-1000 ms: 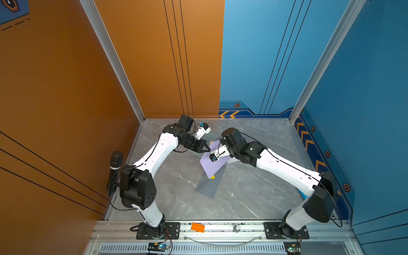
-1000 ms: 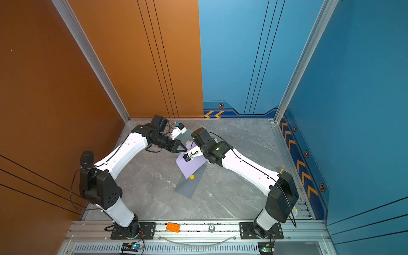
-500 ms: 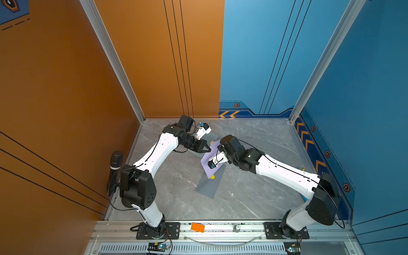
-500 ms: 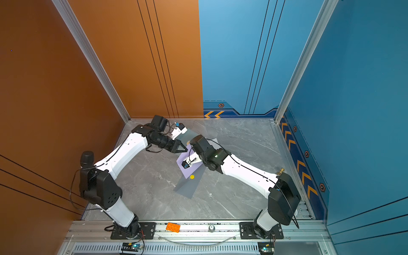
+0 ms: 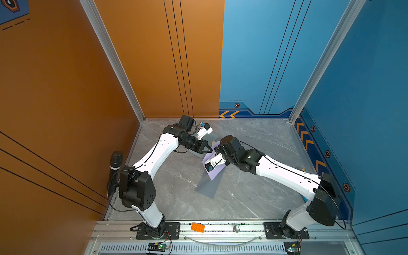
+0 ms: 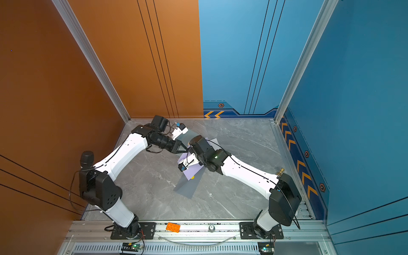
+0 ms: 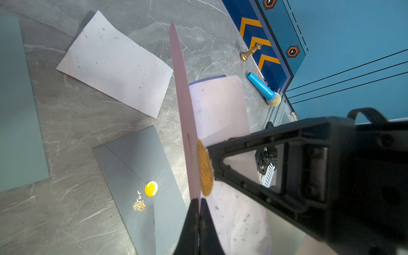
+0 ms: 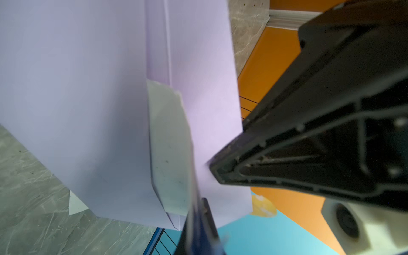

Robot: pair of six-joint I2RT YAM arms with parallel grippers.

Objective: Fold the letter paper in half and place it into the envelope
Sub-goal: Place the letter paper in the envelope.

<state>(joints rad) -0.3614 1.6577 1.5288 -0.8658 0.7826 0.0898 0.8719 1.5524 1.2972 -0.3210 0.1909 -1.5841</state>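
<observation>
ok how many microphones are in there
2. A black microphone stands by the orange wall beside the left arm's base; a blue microphone lies by the blue wall, shown whole only in the left wrist view. More may hide behind the arms.

The right claw (image 8: 206, 184) pinches a pale grey sheet (image 8: 170, 143) at the opening of the lilac envelope, marble surface (image 8: 33, 209) beyond.

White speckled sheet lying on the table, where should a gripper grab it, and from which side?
The sheet lies flat except one corner, which curls up and casts a shadow. Probably pinch that corner, coming in low from the shadowed side.
</observation>
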